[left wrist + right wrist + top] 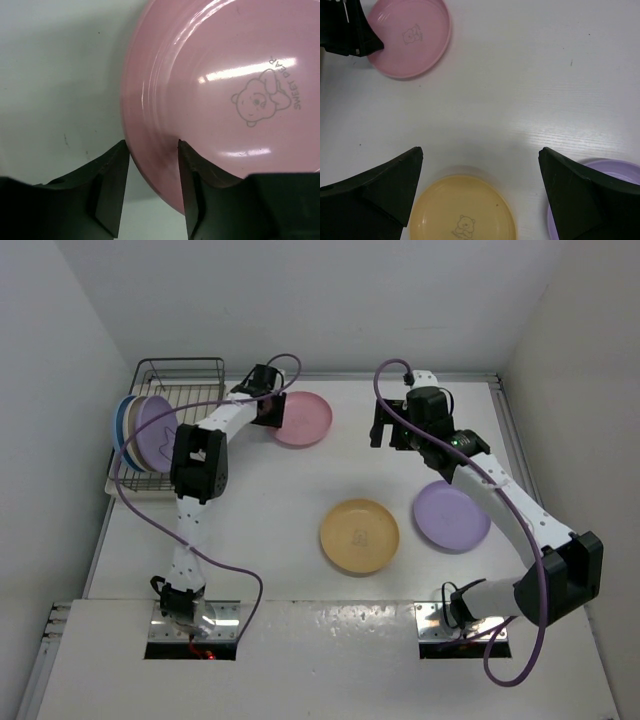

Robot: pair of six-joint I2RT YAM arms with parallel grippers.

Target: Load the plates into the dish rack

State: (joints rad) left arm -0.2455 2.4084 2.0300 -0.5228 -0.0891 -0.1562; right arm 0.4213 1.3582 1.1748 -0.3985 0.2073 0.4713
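The dish rack (182,371) stands at the back left with a blue (119,425), a cream (131,430) and a lavender plate (156,431) upright in it. A pink plate (304,419) lies flat on the table. My left gripper (274,409) is open at its left rim; in the left wrist view the gripper (152,146) straddles the pink rim (150,125), one finger over the plate, one outside. An orange plate (359,536) and a second lavender plate (452,515) lie flat nearer me. My right gripper (385,436) is open and empty above the table, with the orange plate (462,212) below it.
White walls close in the table at the back and both sides. In the right wrist view the orange plate shows between the gripper's fingers, with the pink plate (412,35) far left and the lavender plate (612,165) at the right edge.
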